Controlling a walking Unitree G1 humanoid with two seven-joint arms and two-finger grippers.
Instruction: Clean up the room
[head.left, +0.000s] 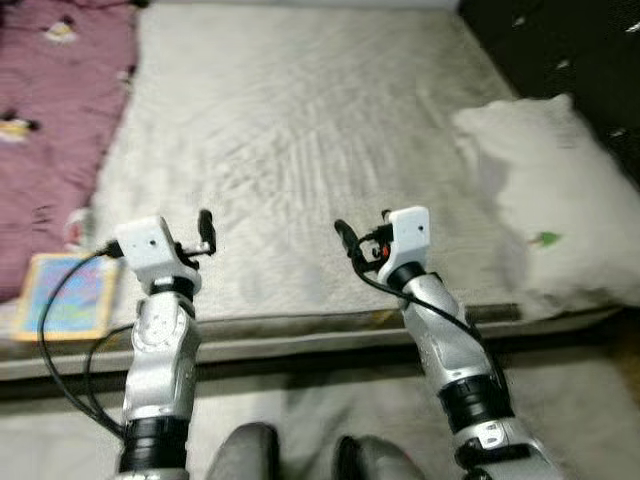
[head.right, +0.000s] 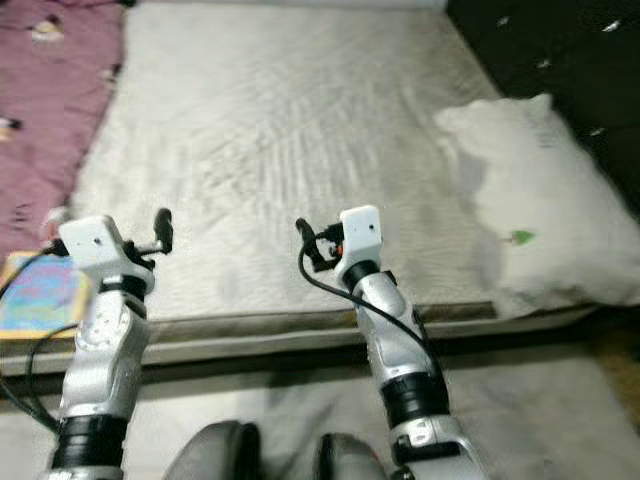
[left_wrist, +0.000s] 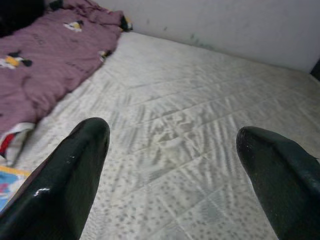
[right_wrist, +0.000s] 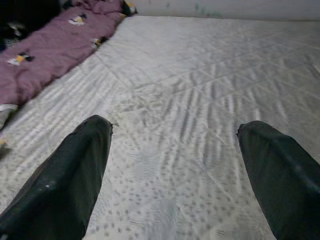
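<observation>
Nearest the head camera, at the bottom edge: two grey rounded knees (head.left: 250, 450) of the robot, over a pale floor (head.left: 330, 410). Just above, two silver arms raised side by side toward the near edge of a bed.

Left gripper (head.left: 206, 232) over the front left part of the mattress (head.left: 300, 130), black fingers (left_wrist: 75, 175) spread wide apart, nothing between them, quilted sheet visible through the gap in the left wrist view. Right gripper (head.left: 346, 240) beside it, further toward the middle of the near edge, fingers (right_wrist: 75, 170) likewise spread wide and empty, with a black cable looping down from the wrist.

Mattress bare and pale grey-white, lightly wrinkled, covering most of the scene. Along its left side, a crumpled mauve blanket (head.left: 50, 130) with small cartoon prints, running from the far corner down toward the front. At the front left corner, just beside the left arm, a colourful flat book (head.left: 68, 295) with a blue cover and yellowish border, lying partly over the bed's edge. On the right side, a white pillow (head.left: 550, 200) with a small green mark, lying askew near the front right corner. Beyond the pillow, a dark area (head.left: 560, 50) with details too blurred to tell.
</observation>
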